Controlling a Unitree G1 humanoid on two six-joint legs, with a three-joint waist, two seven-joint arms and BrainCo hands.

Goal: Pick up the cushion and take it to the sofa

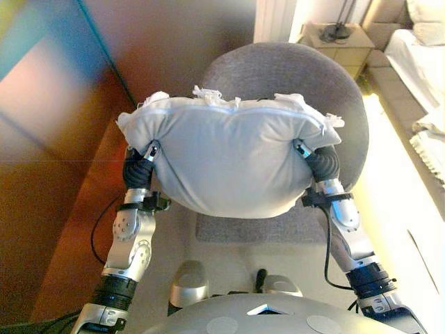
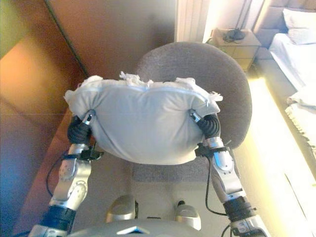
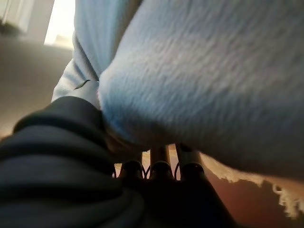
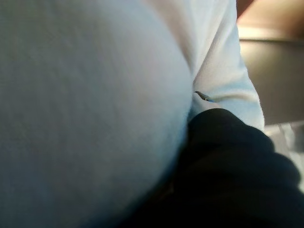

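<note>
A white cushion with frilled corners hangs in the air between my two hands, above the seat of a round grey armchair. My left hand presses into its left end and my right hand into its right end; their dark ribbed covers and silver tips show against the cloth. In the left wrist view the cushion lies over the hand. In the right wrist view the cushion fills the picture next to the dark cover.
A white-covered sofa or bed with pillows runs along the right edge. A small bedside cabinet with a dark lamp base stands behind the armchair. A brown wooden wall is at the left.
</note>
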